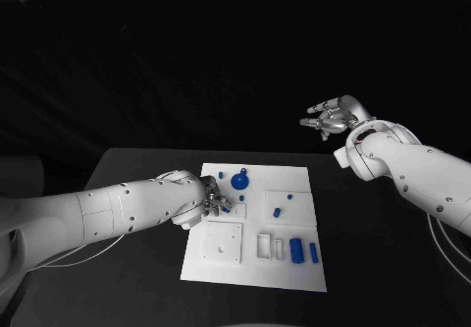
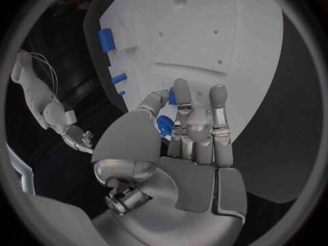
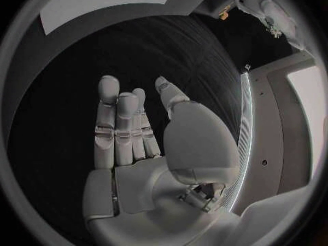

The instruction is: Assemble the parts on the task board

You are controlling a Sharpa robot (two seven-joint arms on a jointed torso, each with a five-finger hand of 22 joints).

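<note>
Blue plastic is the stuff here: a small blue plastic peg (image 2: pixel 164 127) is sitting pinched between the thumb and fingers of the silver left hand (image 2: pixel 179 142), right over the left edge of the flat white task board (image 1: pixel 295 272), about halfway up it. My guess is it's hard, light moulded plastic — stiff, not fragile, but slick and tiny enough to squirt out of metal fingertips if they're squeezing off-centre. Taking it across the middle of its short body, like the hand is doing now, looks like the safest bet, leaving one end free to go into a hole.

Moving outward, the board is carrying more pieces: a blue round disc with a small tab (image 1: pixel 239 181) near the far edge, two short blue pins (image 1: pixel 277 212) in a raised square on the right, and two blue cylinders (image 1: pixel 295 249) lying side by side by the near edge, beside an empty white rectangular slot (image 1: pixel 264 246).

The right hand (image 1: pixel 332 118) is hanging well off the board, raised beyond the far right corner of the black table (image 1: pixel 147 286) — fingers apart, holding nothing.
</note>
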